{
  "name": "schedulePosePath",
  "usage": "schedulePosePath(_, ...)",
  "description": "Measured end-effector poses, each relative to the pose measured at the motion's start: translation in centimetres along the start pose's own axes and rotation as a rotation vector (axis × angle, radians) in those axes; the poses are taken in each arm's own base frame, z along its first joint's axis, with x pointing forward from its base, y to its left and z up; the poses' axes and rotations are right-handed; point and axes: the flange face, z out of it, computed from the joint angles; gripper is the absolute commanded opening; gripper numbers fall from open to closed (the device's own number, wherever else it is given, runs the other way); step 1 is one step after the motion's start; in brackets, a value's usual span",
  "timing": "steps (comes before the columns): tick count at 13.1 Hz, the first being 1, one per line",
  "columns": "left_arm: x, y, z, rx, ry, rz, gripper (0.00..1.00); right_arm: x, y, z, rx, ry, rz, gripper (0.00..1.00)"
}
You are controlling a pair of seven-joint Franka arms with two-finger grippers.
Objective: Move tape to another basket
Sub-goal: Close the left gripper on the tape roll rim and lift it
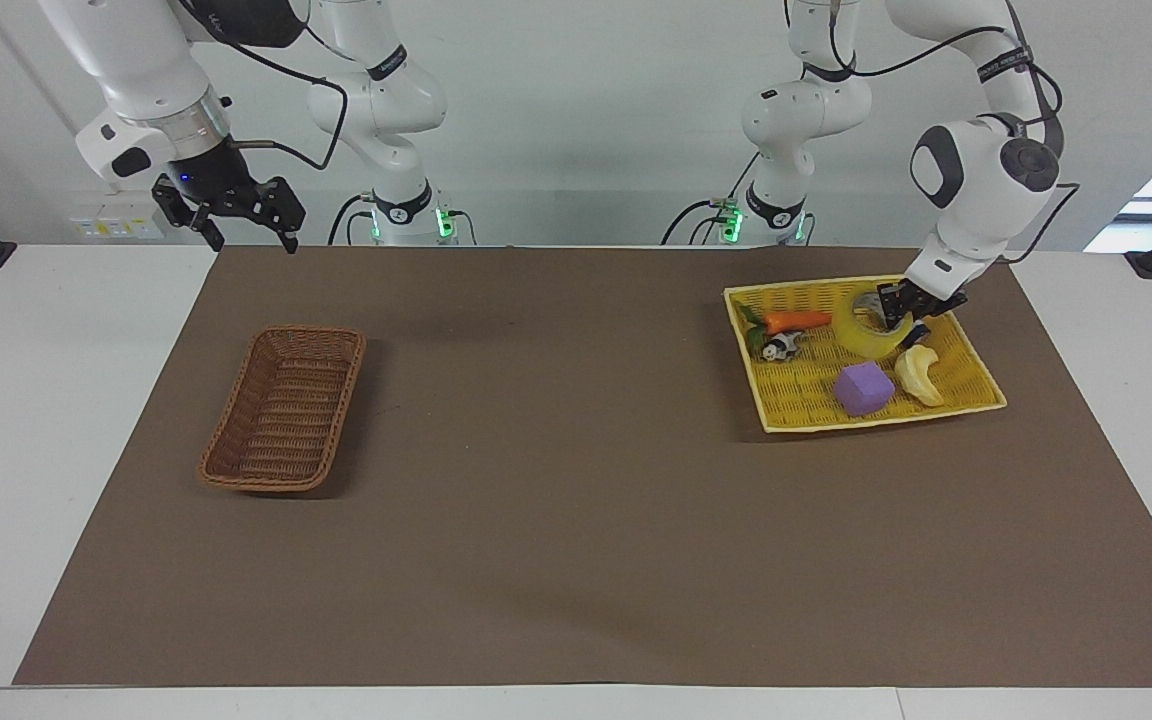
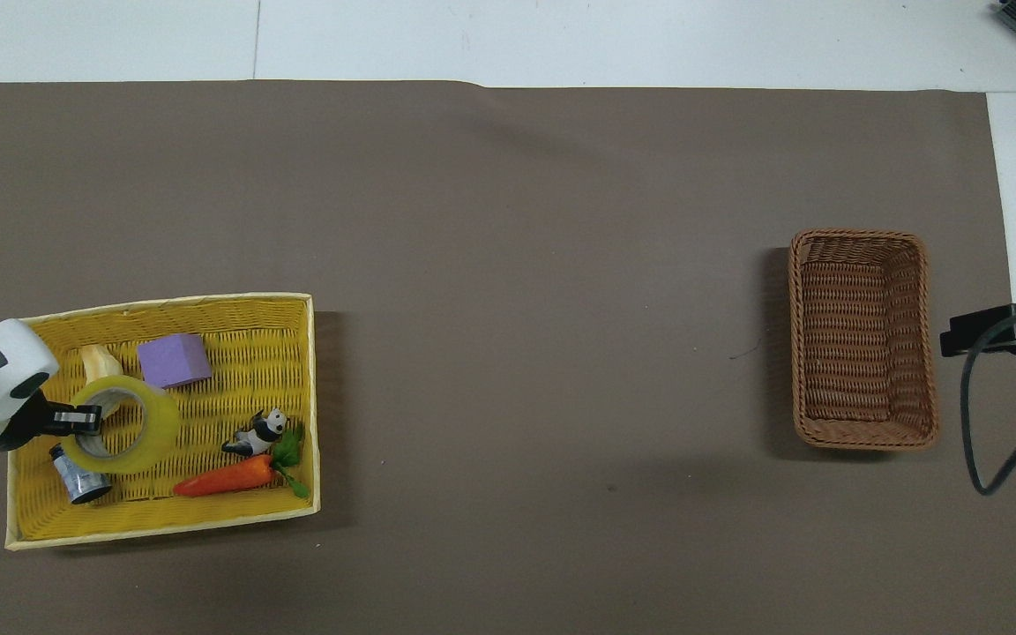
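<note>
The yellow tape roll (image 1: 868, 330) hangs tilted from my left gripper (image 1: 901, 307), just above the yellow woven tray (image 1: 748, 360). The gripper is shut on the roll's wall, with one finger inside the core. From overhead the tape (image 2: 133, 426) is over the tray's end toward the left arm, with the left gripper (image 2: 78, 418) on its rim. The brown wicker basket (image 1: 284, 408) stands empty toward the right arm's end and shows overhead too (image 2: 862, 337). My right gripper (image 1: 254, 238) waits open in the air, over the table edge beside that basket.
In the tray lie a purple cube (image 1: 863, 388), a pale banana toy (image 1: 919, 375), a carrot (image 1: 796, 322), a panda figure (image 1: 784, 346) and a small grey tube (image 2: 78, 477). A brown mat (image 1: 556, 480) covers the table.
</note>
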Motion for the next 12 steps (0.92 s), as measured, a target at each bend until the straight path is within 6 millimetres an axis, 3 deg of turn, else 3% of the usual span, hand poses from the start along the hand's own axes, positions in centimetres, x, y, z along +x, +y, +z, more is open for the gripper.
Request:
schedulePosePath(3, 1.0, 0.1, -5.6, 0.002, 0.001, -0.042, 0.0, 0.0, 0.0, 0.0, 0.0, 0.0, 0.0, 1.0)
schedulePosePath(7, 2.1, 0.9, -11.1, -0.003, -0.035, -0.07, 0.0, 0.0, -0.6, 0.0, 0.046, -0.001, -0.004, 1.0)
schedulePosePath(10, 3.4, 2.0, -14.9, -0.035, -0.029, -0.117, 0.0, -0.1, -2.5, 0.1, 0.144, -0.007, -0.021, 1.0)
schedulePosePath(12, 3.7, 2.0, -17.4, -0.051, -0.009, -0.125, 0.0, -0.2, -5.3, 0.2, 0.166, -0.004, -0.066, 1.0)
